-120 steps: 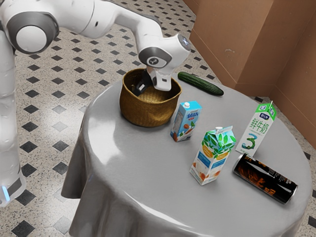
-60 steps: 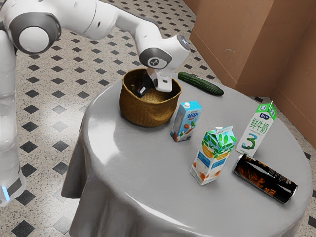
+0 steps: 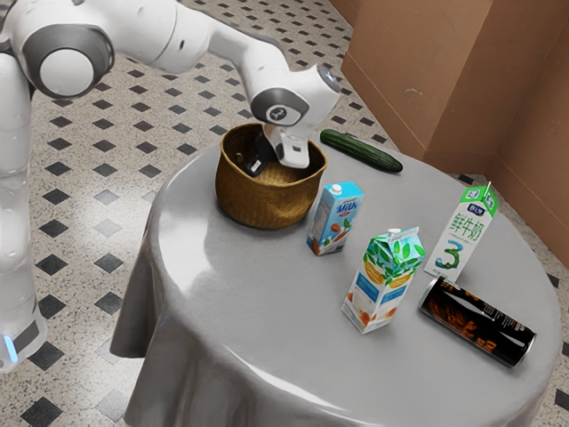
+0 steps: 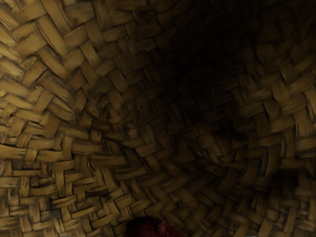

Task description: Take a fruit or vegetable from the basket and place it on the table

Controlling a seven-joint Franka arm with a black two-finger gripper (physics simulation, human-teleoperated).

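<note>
A gripper (image 3: 257, 165), open or closed impossible to tell, dips inside a basket (image 3: 267, 204) near dark red produce (image 4: 149, 228), likely firm, best clasped mid-body.

Woven basket wall (image 4: 54, 113), brown strips crossing in a slanting weave, curving round on all sides. Deep shadow lying over one stretch; weave fading nearly to black there. Small dark-red thing (image 4: 150, 228) peeking in at the lower edge, mostly cut off, kind unclear.

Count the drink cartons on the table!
3: a blue milk carton by the basket, a leafy-patterned carton between it and the black can, and a green-topped carton beside that can.
</note>
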